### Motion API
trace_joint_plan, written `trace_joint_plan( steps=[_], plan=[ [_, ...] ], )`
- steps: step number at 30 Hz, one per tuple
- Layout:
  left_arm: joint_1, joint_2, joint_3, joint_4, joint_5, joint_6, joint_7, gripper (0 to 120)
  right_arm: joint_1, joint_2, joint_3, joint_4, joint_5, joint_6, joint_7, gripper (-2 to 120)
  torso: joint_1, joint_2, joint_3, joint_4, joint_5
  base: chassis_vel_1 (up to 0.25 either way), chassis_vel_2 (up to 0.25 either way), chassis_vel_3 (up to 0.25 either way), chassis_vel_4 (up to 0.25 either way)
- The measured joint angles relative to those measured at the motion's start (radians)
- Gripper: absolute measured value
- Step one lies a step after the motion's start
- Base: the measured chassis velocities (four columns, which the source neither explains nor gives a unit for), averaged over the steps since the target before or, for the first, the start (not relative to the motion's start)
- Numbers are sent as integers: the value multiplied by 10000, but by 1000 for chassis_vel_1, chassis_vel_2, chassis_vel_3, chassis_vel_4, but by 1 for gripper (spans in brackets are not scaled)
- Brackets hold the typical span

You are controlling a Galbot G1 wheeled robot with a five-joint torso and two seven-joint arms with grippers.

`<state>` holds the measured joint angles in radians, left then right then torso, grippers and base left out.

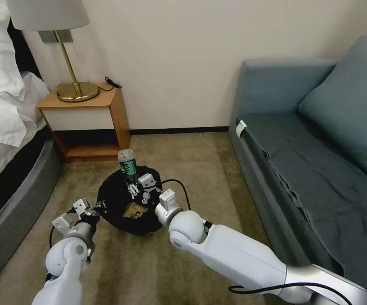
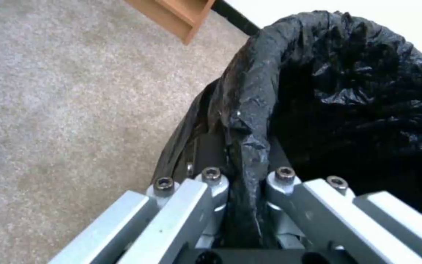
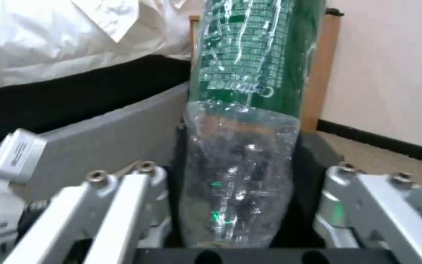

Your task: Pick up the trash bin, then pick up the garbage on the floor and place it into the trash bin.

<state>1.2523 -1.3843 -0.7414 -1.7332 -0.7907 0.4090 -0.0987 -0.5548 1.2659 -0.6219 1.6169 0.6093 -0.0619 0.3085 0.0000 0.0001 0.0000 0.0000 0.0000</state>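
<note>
Trash bin (image 1: 126,207) sits on the carpet (image 1: 200,169) in front of the nightstand (image 1: 88,123), and my left gripper (image 2: 243,205) is pinched tight on its left rim, black liner bunched between the fingers. My right gripper (image 1: 137,187) hangs over the bin's mouth, opening around the clear bottle (image 1: 127,166) with the green label, which stands upright above the rim. Bare carpet lies between the bin and the sofa (image 1: 302,161).
</note>
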Motion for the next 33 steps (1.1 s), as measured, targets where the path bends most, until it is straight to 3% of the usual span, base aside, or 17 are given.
trace_joint_plan(
  steps=[14, 27, 33],
  plan=[
    [36, -48, -67, -52, -27, 0, 2, 4, -245, -3, -206, 57, -183, -67, -193, 98, 0, 0, 0, 1, 0, 0, 0, 0, 0],
    [213, -3, -198, 27, -128, 108, -115, 4, -259, -247, 768, 589, -884, 43, -201, 100, 0, 0, 0, 1, 1, 0, 0, 0, 0],
    [192, 3, -216, 204, -196, 415, -741, 4, -925, -918, 1853, 1081, -1296, 179, -416, 100, 0, 0, 0, 0, 1, 0, 0, 0, 0]
  ],
)
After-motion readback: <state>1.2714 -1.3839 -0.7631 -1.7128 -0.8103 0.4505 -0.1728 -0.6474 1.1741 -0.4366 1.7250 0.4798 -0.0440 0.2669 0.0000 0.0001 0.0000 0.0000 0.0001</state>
